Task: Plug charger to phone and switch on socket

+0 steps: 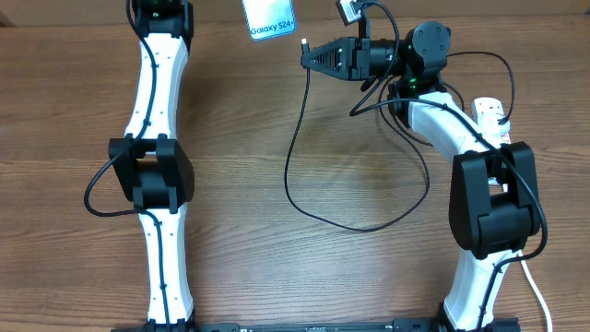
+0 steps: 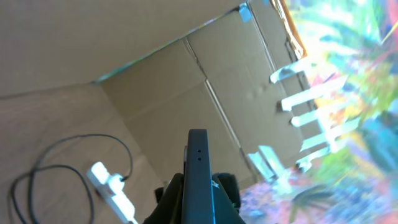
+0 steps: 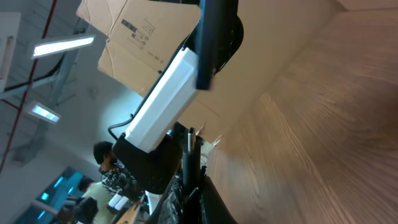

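Overhead: right gripper (image 1: 307, 57) pinches thin black charger cable (image 1: 293, 166) at its connector tip (image 1: 303, 42), aimed at glossy blue-teal phone (image 1: 272, 20) just ahead; left gripper (image 2: 198, 204) clamps phone aloft, likely presenting port.

Bare table (image 1: 240, 138) centre-left; charger (image 1: 287, 171) loop right-centre.

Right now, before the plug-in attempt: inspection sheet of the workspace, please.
Surface: wooden table.
Job's things: phone raised at the far edge; charger loops across the table; socket partly hidden by the right arm.
Clutter: nothing seen.
Grippers: left claw shut on phone; right claw shut on charger near its tip.
Cables: thick white cord by the right base.
Surroundings: cardboard wall; person in the background.
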